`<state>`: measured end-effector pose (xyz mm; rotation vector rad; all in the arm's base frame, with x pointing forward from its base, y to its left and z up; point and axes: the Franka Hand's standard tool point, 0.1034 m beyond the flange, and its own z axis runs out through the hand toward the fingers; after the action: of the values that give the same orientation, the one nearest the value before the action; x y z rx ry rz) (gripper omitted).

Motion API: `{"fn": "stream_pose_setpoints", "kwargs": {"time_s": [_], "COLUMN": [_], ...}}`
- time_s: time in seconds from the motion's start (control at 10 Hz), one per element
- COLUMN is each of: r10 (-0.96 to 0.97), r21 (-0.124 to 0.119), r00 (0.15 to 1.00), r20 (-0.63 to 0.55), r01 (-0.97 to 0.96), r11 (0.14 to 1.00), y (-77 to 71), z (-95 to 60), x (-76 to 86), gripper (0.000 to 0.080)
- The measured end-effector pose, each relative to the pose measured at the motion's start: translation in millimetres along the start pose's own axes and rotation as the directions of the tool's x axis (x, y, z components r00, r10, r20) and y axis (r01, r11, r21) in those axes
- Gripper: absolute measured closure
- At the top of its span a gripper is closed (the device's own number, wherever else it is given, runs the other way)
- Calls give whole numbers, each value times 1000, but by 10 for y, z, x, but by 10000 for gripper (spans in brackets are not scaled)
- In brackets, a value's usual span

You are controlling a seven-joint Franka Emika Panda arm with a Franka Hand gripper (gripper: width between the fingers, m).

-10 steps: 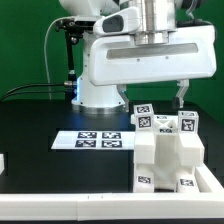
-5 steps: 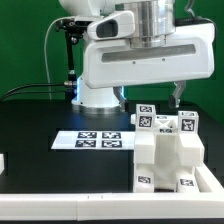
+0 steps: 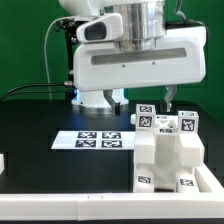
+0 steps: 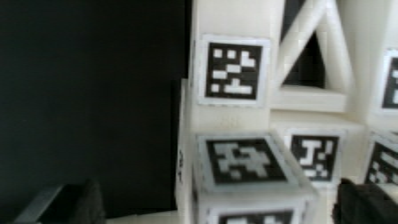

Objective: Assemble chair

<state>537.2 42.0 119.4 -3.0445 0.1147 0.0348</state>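
From the exterior view's left we meet the marker board [image 3: 100, 140], flat on the black table [image 3: 35, 125]. Further right stands the chair [image 3: 168, 150] — a stepped white block with tags, close up in the wrist view [image 4: 249, 130]. Above it hangs the gripper [image 3: 143, 98], jaws spread wide — nothing between them.

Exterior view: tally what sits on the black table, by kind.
White chair assembly: 1
Marker board: 1
White piece cut off at the exterior view's left edge: 1
White rail frame along the front: 1
Total: 4
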Motion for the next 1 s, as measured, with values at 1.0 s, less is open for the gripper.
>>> {"fn": "stream_pose_setpoints", "kwargs": {"time_s": [1.0], "r10": [578], "r21": [3], "r00": [816], "r20": [2], "r01": [-578], "r11": [816], "y": [-34], "z": [5], "x": [0], "gripper": [515]}}
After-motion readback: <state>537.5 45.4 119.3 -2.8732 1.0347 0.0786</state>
